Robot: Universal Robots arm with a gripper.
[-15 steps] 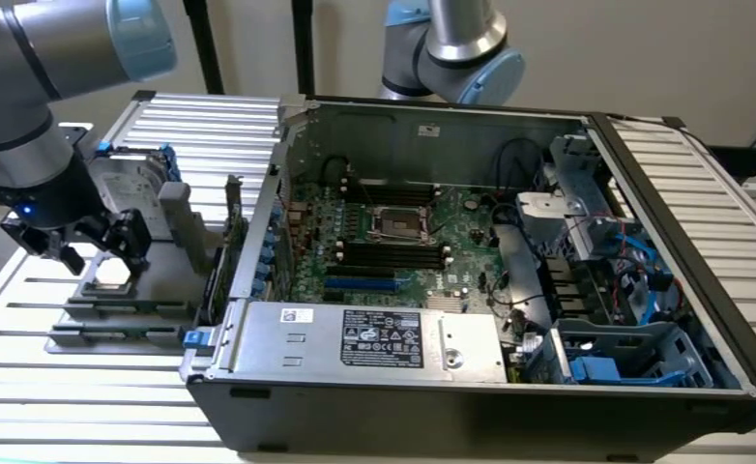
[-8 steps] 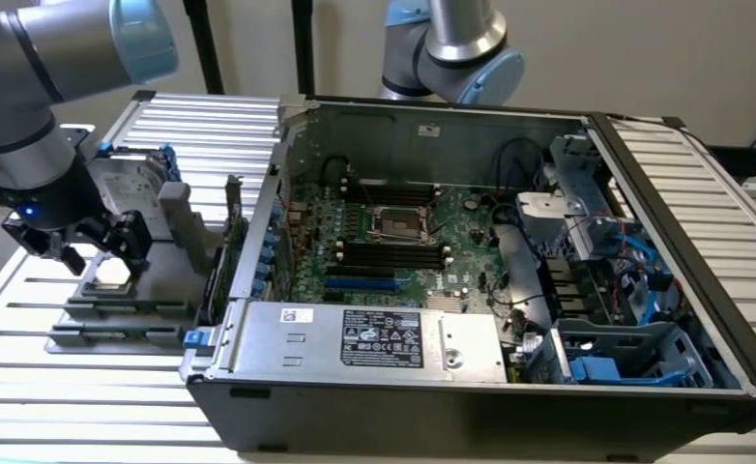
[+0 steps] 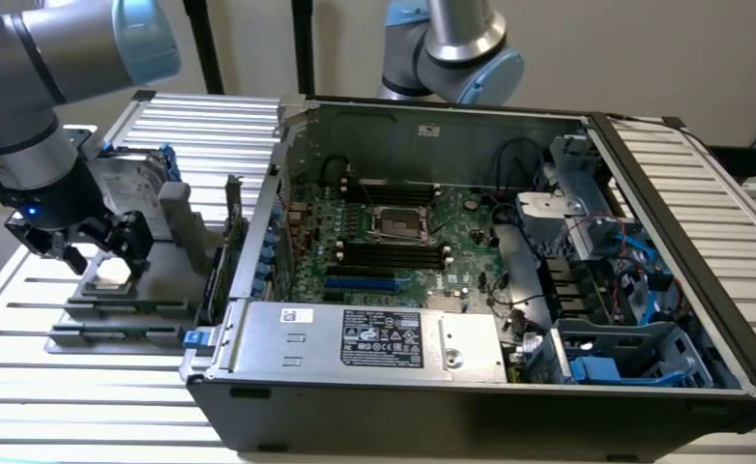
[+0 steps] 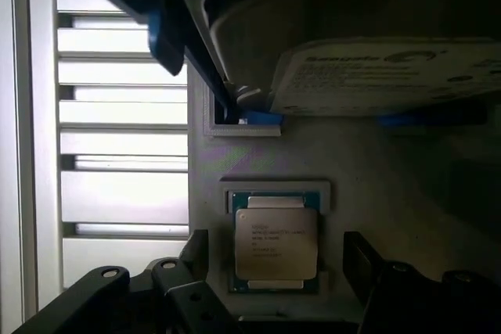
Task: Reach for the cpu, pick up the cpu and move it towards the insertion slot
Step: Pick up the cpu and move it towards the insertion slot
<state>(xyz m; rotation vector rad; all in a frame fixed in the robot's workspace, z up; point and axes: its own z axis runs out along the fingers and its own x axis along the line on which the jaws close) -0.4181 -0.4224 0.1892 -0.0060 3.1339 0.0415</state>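
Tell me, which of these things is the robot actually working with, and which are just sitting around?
Part of the job:
- cpu
- gripper, open, right over the cpu
- insertion slot

Just lying about:
- hard drive
- memory slots
- power supply

Exterior view high, angled down, wrist view close over cpu (image 4: 275, 242) — shared spot, seemingly

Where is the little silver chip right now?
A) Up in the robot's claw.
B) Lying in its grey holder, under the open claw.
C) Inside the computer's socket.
B: the cpu lies flat in the grey holder, with the open gripper above it.
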